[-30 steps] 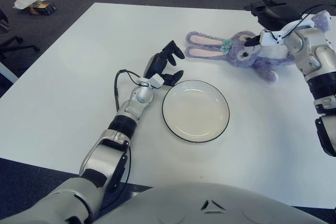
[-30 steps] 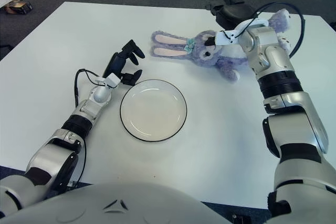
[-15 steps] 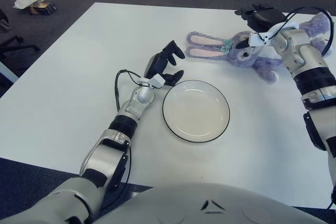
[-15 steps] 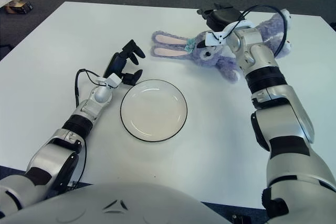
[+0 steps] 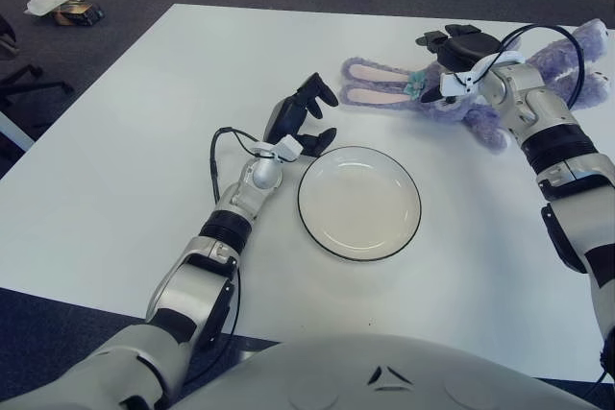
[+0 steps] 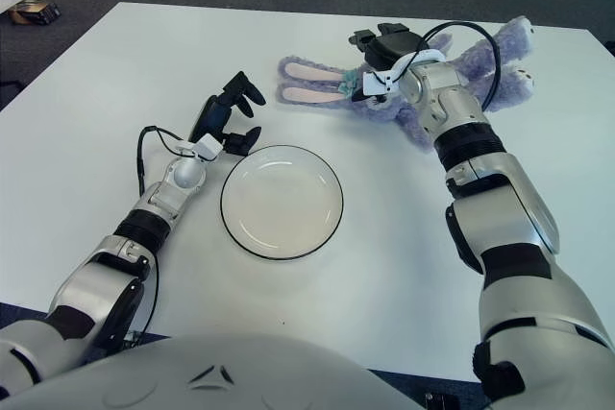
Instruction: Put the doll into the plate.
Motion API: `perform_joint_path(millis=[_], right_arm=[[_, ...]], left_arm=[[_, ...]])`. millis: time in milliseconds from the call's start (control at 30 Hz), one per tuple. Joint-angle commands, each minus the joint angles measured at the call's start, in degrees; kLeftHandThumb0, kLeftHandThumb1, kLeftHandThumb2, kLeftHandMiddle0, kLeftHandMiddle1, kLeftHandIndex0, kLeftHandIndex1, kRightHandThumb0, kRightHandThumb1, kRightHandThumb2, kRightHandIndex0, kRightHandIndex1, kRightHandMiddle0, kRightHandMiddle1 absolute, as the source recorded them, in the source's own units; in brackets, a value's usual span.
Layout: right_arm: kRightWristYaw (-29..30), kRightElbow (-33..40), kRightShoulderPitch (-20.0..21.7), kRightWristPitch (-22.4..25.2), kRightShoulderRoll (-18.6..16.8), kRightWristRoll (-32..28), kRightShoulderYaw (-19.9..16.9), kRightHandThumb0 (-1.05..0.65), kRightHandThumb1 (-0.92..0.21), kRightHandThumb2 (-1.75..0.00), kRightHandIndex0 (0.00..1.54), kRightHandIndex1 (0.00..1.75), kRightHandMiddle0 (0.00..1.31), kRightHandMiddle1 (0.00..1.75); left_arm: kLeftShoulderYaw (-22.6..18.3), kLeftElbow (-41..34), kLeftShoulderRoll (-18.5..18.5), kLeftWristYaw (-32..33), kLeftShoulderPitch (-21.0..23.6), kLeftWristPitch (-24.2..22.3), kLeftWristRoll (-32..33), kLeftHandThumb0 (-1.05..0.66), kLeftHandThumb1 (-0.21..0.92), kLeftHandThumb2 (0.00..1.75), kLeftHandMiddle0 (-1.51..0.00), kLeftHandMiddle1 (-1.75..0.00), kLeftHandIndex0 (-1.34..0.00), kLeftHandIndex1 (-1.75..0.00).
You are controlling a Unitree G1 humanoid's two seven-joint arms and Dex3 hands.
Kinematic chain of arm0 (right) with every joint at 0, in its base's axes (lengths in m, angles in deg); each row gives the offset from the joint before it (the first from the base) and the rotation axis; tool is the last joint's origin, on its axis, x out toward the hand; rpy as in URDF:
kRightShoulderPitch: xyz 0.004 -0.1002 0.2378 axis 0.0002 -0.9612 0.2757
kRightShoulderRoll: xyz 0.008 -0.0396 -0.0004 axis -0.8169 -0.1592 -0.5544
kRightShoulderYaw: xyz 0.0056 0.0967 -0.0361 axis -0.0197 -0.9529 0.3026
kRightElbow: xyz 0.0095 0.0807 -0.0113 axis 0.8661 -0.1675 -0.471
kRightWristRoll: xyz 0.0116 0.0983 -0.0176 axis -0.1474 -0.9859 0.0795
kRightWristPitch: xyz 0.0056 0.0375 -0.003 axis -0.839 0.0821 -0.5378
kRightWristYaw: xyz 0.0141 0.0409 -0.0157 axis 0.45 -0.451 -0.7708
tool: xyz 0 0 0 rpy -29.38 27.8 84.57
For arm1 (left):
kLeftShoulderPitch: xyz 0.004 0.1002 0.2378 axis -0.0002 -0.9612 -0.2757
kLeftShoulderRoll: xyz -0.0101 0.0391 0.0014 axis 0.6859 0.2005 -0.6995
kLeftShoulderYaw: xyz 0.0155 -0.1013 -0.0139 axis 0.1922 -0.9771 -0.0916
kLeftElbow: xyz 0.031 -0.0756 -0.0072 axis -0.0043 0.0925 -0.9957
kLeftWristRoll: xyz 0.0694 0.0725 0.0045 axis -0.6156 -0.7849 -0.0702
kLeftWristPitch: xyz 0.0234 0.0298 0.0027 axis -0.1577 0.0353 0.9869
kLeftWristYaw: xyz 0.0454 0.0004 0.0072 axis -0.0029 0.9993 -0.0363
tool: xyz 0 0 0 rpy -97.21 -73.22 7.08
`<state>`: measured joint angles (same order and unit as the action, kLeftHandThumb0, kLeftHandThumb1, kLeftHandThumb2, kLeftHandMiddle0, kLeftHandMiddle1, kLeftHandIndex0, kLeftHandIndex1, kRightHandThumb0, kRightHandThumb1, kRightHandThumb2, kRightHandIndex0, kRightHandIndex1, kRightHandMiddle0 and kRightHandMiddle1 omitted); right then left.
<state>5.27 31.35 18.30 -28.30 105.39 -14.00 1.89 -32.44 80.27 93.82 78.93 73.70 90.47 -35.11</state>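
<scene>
**Purple plush rabbit lies beyond the plate, right hand over its head**

Purple and fluffy, the doll (image 5: 471, 93) lies on its back in the upper right of the frame, on the white table (image 5: 115, 160). Its two long ears (image 5: 375, 84), pink on the inside, stretch flat toward the frame's left, and its feet point toward the upper right corner. A small teal bow sits at the base of the ears.

The right hand (image 6: 384, 45) shows above the doll's head, dark fingers (image 6: 363, 37) reaching toward the left of the frame. Whether it touches the plush cannot be told, nor whether its fingers are apart or closed on anything. A black cable loops over the wrist behind it.

The plate (image 5: 358, 203), white with a thin dark rim, sits near the middle of the frame with nothing in it, below the doll's ears and apart from them.

The left hand (image 5: 300, 120) shows just left of the plate's upper edge, fingers spread loosely and holding nothing. One fingertip shows close by the plate's rim.

On the dark floor in the upper left corner lie a small box (image 5: 77, 14) and a crumpled white paper (image 5: 50, 4).
</scene>
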Motion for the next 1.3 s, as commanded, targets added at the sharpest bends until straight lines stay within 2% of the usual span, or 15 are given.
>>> perform_joint_path(millis=[0, 500, 1267], right_arm=[[-0.7, -0.4, -0.6, 0.7, -0.5, 0.0, 0.5, -1.05, -0.91, -0.17, 0.04, 0.02, 0.0, 0.37], [0.4, -4.4, -2.3, 0.1, -1.6, -1.4, 0.4, -1.05, -0.91, -0.15, 0.05, 0.03, 0.0, 0.46], [-3.0, -2.0, -5.6, 1.4, -0.8, -3.5, -0.2, -1.05, -0.91, -0.14, 0.05, 0.03, 0.0, 0.35]], left_arm=[[0.9, 4.1, -0.7, 0.5, -8.0, -0.7, 0.2, -0.01, 0.42, 1.21, -0.54, -1.73, -0.31, -1.75], [0.4, 3.0, -0.3, -0.5, -8.7, -0.9, 1.3, -0.01, 0.45, 1.16, -0.55, -1.67, -0.29, -1.75], [-0.4, 2.7, -0.4, -0.5, -8.8, -1.1, 1.7, -0.01, 0.42, 1.19, -0.56, -1.68, -0.31, -1.75]])
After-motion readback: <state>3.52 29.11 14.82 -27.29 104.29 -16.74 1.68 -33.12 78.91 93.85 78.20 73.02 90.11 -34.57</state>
